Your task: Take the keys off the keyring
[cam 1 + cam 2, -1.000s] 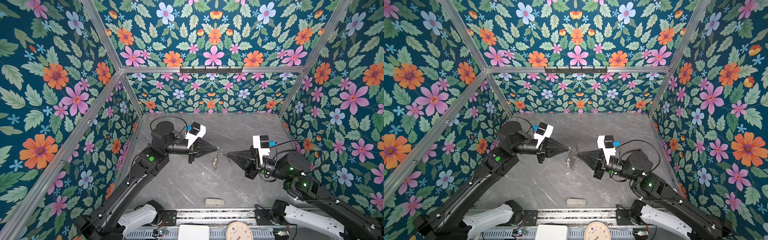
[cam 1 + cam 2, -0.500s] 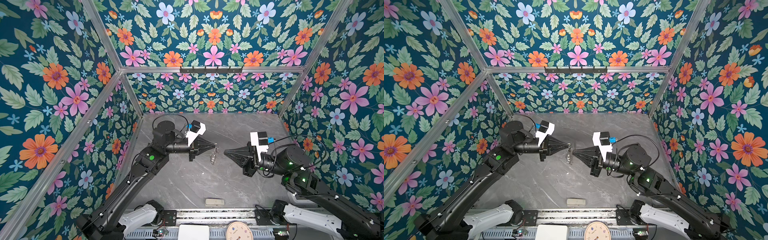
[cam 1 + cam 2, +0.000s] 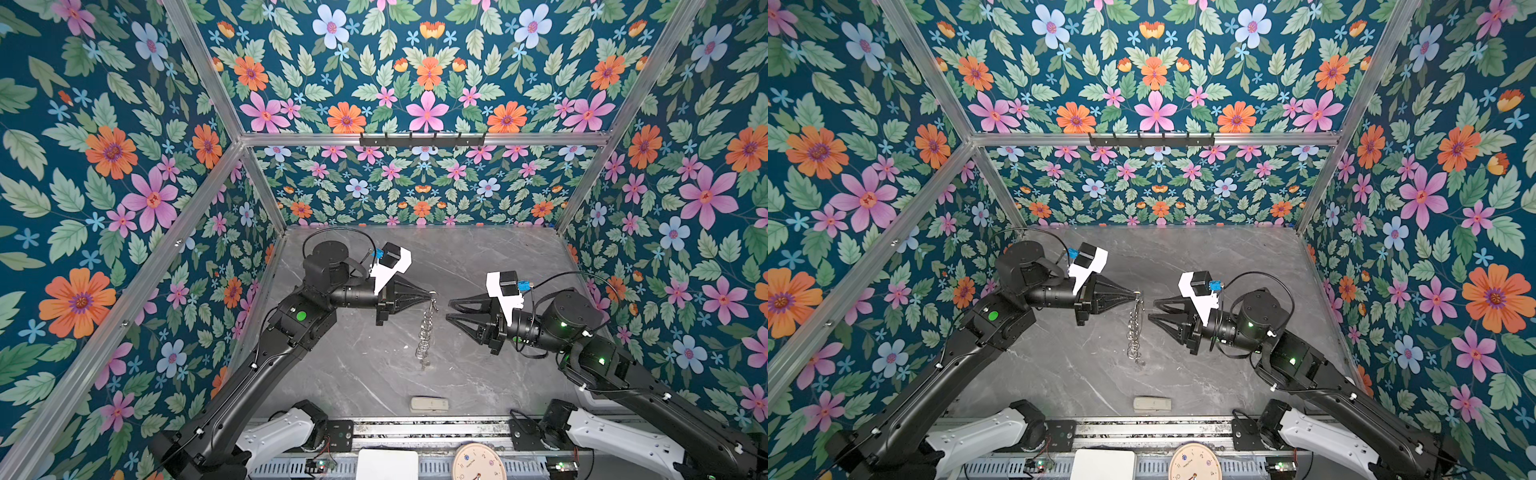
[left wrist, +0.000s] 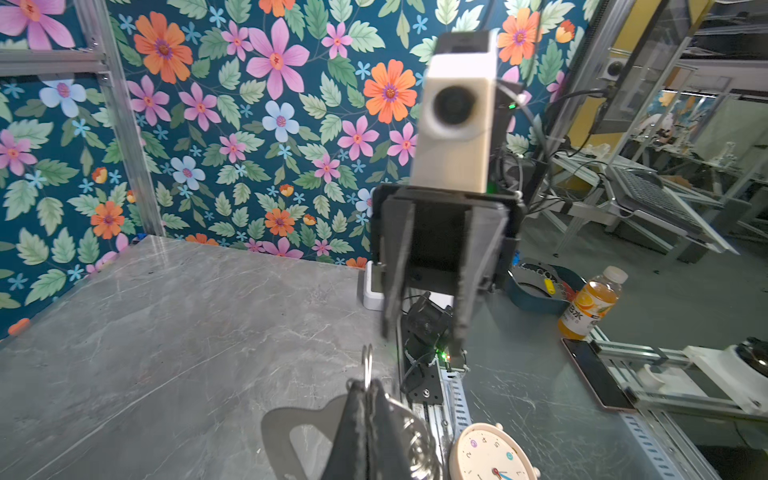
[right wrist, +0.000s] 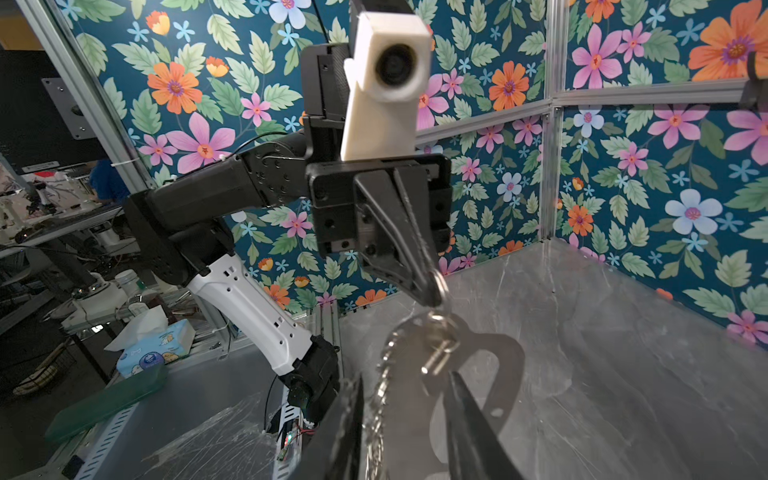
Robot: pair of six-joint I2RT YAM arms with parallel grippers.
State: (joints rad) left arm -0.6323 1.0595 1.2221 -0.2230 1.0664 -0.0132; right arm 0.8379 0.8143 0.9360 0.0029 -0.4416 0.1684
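The grey table is lying under two arms that are reaching toward each other above its middle. The left arm is coming in from the left and the right arm from the right.

The left gripper is pinching the keyring by its top ring, jaws pressed together on it. The chain is hanging straight down from there above the table. Its lower end is hanging clear of the surface.

The right gripper is standing partly open and holding nothing. In both top views its tips are pointing at the keyring from just beside it, with a small gap between them.

A round clock is sitting at the front rail. A beige block is lying near the table's front edge, well apart from both grippers.

In the right wrist view, what looks like a key is dangling just under the pinched ring. A second key cannot be made out.
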